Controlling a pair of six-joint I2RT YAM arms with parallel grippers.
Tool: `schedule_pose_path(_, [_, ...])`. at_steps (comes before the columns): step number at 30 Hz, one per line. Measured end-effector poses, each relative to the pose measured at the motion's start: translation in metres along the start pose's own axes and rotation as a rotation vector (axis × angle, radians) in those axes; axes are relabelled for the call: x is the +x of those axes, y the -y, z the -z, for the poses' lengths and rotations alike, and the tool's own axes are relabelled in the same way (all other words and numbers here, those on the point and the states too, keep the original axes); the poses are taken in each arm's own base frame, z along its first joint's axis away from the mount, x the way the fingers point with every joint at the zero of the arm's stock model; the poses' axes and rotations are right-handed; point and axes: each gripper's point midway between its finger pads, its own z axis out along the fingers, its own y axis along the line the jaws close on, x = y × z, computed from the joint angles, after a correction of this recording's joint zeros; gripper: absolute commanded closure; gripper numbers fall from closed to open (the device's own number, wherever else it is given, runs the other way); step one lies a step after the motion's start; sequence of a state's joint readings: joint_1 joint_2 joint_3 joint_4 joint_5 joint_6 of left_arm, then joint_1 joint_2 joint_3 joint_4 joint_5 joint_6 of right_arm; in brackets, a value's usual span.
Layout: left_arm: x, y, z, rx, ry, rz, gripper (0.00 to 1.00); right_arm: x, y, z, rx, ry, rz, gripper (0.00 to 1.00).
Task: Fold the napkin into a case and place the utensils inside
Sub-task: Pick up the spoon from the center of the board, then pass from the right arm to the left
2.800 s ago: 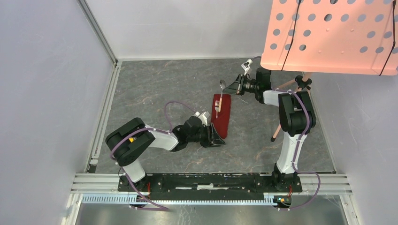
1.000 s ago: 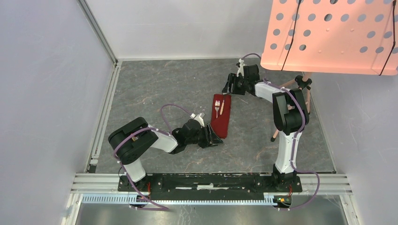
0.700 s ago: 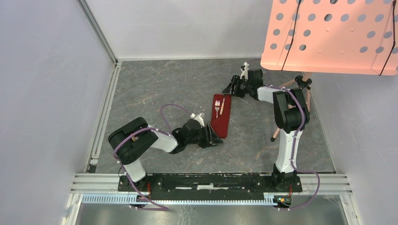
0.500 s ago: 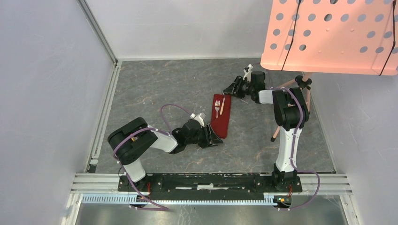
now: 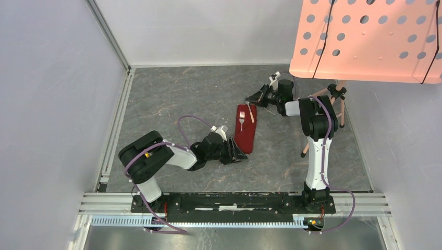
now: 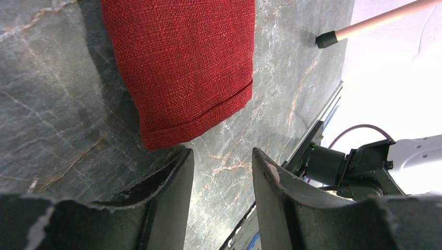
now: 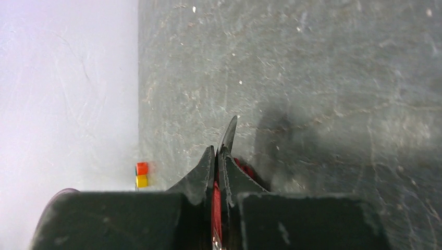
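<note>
The dark red napkin lies folded as a narrow case on the grey table. The silver fork rests on its far half. The spoon lies slanted across the case's far right corner. My right gripper is shut on the spoon's far end. In the right wrist view the gripper pinches the spoon edge-on. My left gripper is open at the case's near end. In the left wrist view the gripper is empty, its left finger beside the napkin's near corner.
A pink perforated board hangs over the back right on a tripod; one pink leg stands beside the right arm and shows in the left wrist view. White walls and a metal rail enclose the table.
My right gripper has lowered the spoon from above the case's far end onto it and turned, so the spoon now lies slanted. The left arm has barely moved.
</note>
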State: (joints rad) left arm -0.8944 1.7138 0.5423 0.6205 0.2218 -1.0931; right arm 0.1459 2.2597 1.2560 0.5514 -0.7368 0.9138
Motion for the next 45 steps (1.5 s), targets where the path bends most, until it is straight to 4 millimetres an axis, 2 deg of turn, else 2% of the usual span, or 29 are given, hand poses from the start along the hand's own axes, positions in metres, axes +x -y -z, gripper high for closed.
schedule_pose_path(11, [-0.003, 0.007, 0.008, 0.019, 0.012, -0.054, 0.36, -0.026, -0.033, 0.001, -0.055, 0.045, 0.021, 1.00])
schedule_pose_path(16, [0.004, 0.013, 0.027, 0.062, 0.007, -0.106, 0.32, -0.040, -0.073, 0.010, -0.089, 0.110, 0.052, 1.00])
schedule_pose_path(19, [0.000, 0.032, 0.048, 0.114, 0.034, -0.167, 0.24, -0.047, -0.109, 0.015, -0.125, 0.158, 0.091, 1.00])
schedule_pose_path(21, [-0.012, 0.054, 0.067, 0.153, 0.088, -0.216, 0.18, -0.044, -0.134, 0.017, -0.153, 0.179, 0.114, 1.00])
schedule_pose_path(23, [-0.032, 0.076, 0.087, 0.164, 0.177, -0.255, 0.13, -0.034, -0.161, 0.020, -0.173, 0.192, 0.130, 1.00])
schedule_pose_path(26, [-0.072, 0.105, 0.115, 0.133, 0.343, -0.286, 0.10, -0.004, -0.197, 0.030, -0.189, 0.210, 0.140, 1.00])
schedule_pose_path(29, [-0.108, 0.115, 0.133, 0.068, 0.474, -0.299, 0.10, 0.031, -0.228, 0.033, -0.210, 0.197, 0.154, 1.00])
schedule_pose_path(32, [-0.130, 0.103, 0.137, -0.019, 0.530, -0.293, 0.14, 0.063, -0.260, 0.043, -0.230, 0.197, 0.168, 1.00])
schedule_pose_path(35, [-0.137, 0.080, 0.134, -0.107, 0.530, -0.288, 0.21, 0.074, -0.278, 0.056, -0.237, 0.229, 0.173, 1.00])
schedule_pose_path(38, [-0.135, 0.071, 0.130, -0.133, 0.511, -0.294, 0.26, 0.075, -0.284, 0.064, -0.225, 0.271, 0.170, 1.00])
schedule_pose_path(40, [-0.134, 0.071, 0.129, -0.126, 0.504, -0.295, 0.33, 0.077, -0.284, 0.064, -0.218, 0.282, 0.167, 1.00])
schedule_pose_path(45, [-0.130, 0.078, 0.122, -0.074, 0.475, -0.302, 0.64, 0.094, -0.267, 0.060, -0.166, 0.268, 0.154, 1.00])
